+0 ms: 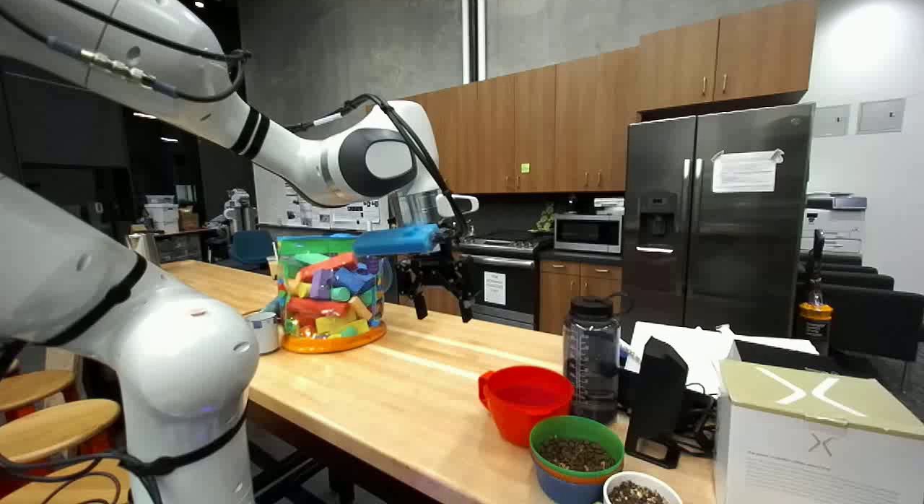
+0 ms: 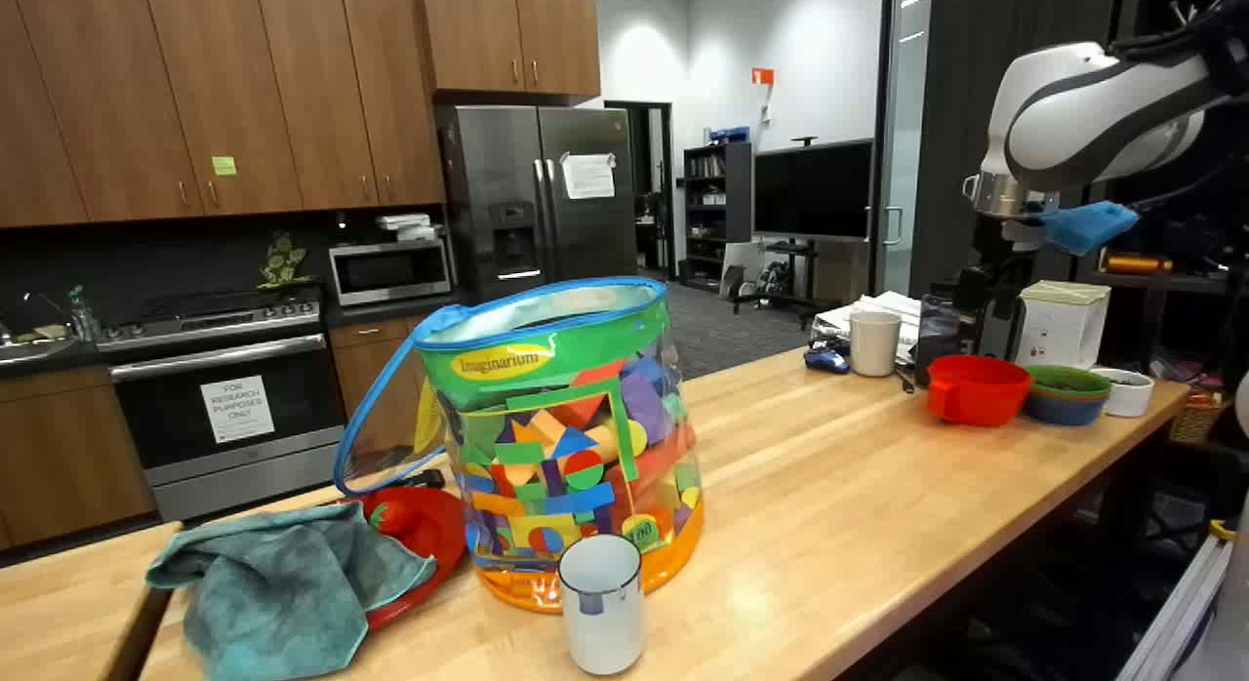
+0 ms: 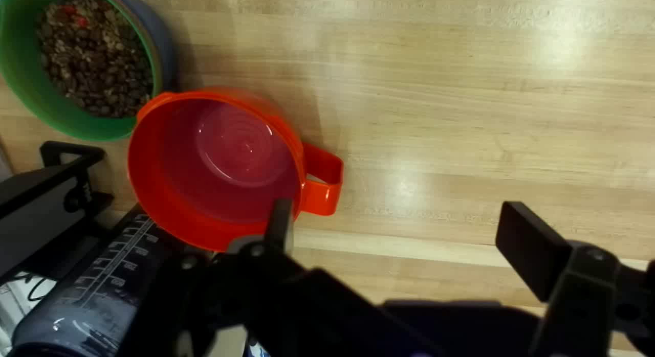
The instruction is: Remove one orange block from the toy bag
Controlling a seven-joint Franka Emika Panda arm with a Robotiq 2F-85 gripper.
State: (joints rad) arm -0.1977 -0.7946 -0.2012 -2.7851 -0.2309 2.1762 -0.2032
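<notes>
We've got the black two-fingered gripper (image 1: 443, 310) hanging with jaws wide apart over the pale wooden table (image 1: 404, 396), while an oblong orange-red block (image 1: 328, 266) sits inside the see-through, green-banded plastic toy bag (image 2: 585, 351)!

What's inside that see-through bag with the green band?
The toy bag holds many toy blocks: red, purple, blue, green and yellow ones show through its side. Whatever lies deeper in the pile is covered by these.
</notes>
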